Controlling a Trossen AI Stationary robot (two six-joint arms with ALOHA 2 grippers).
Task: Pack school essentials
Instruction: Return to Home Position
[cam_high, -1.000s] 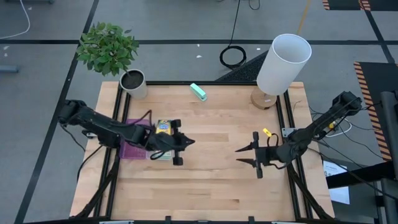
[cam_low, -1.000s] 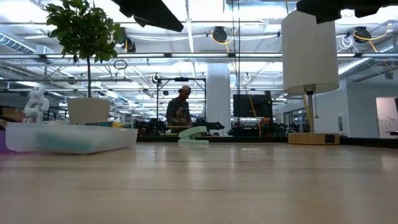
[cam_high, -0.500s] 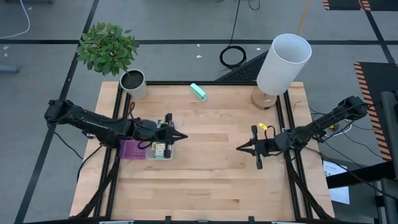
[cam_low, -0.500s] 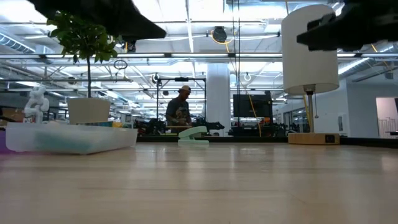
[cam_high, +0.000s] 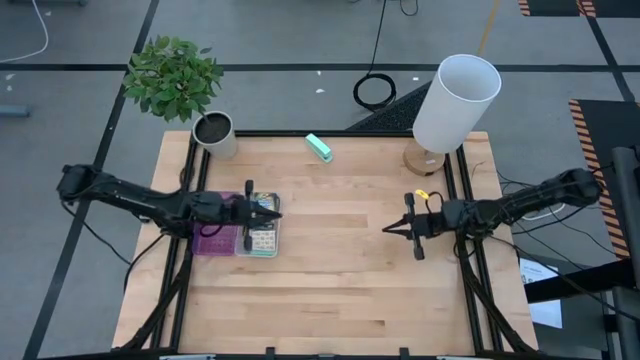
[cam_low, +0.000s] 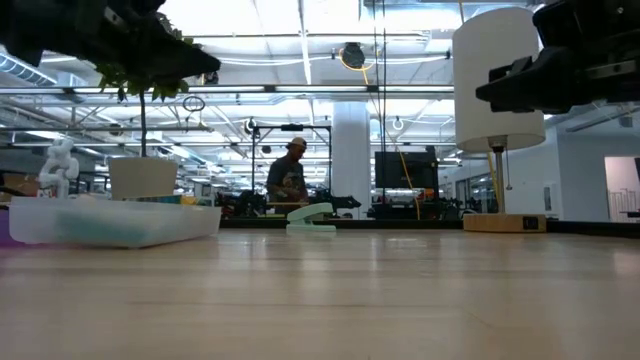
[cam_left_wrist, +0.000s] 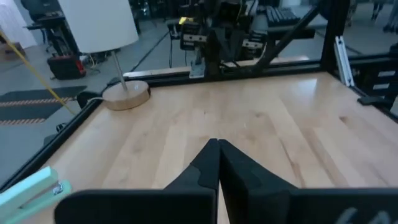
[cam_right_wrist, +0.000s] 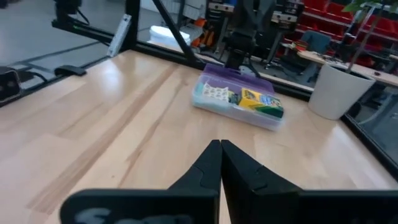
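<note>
Crayon box (cam_right_wrist: 261, 101), yellow-green, lies with a patterned pad (cam_right_wrist: 216, 93) inside the purple-and-clear case (cam_high: 225, 240) at the table's left side. Both look light, stiff cardboard; grip across narrow edges. Left gripper (cam_high: 272, 211) hovers above, fingers together; right gripper (cam_high: 390, 228) waits opposite, fingers together.

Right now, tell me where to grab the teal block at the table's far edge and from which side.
Grip the teal block across its narrow width, mid-length, coming straight down. It lies flat and alone on the table, angled to the edge, so I'd turn the fingers to span its long sides. Either gripper, left or right, is shut now.
</note>
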